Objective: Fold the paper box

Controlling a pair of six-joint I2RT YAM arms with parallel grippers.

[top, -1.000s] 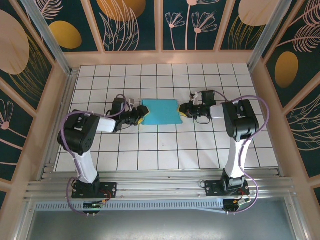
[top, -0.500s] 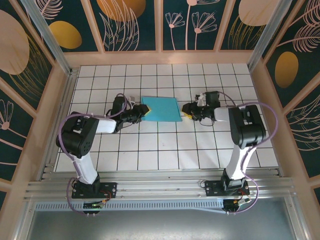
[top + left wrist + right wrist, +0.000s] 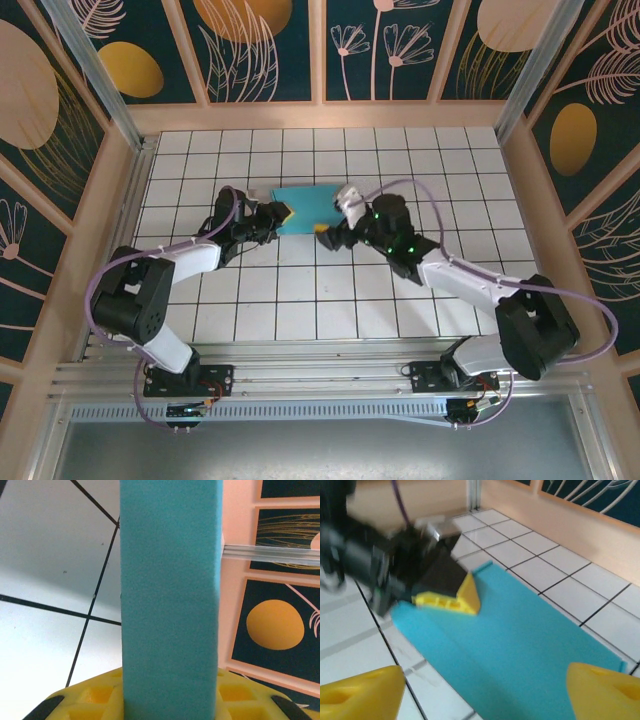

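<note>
The turquoise paper box [image 3: 308,203] is held up off the tiled floor, a little beyond the middle. My left gripper [image 3: 284,214] is shut on its left edge. In the left wrist view the blue box [image 3: 170,590] runs up between my yellow fingers [image 3: 87,700]. My right gripper [image 3: 328,237] hovers open at the box's near right corner, holding nothing. In the right wrist view its yellow fingertips [image 3: 360,695] stand wide apart above the box [image 3: 530,635], and the left gripper's yellow finger [image 3: 455,599] presses on the far end.
White tiled floor [image 3: 300,300] with black grid lines, fenced by peach-coloured walls [image 3: 320,115] on three sides. The right arm [image 3: 470,285] stretches diagonally across the near right tiles. An aluminium rail [image 3: 320,375] runs along the near edge.
My right gripper let go of the box's right edge, opened wide and swung left to the box's near side. My left gripper closed on the left edge and lifted the box.
</note>
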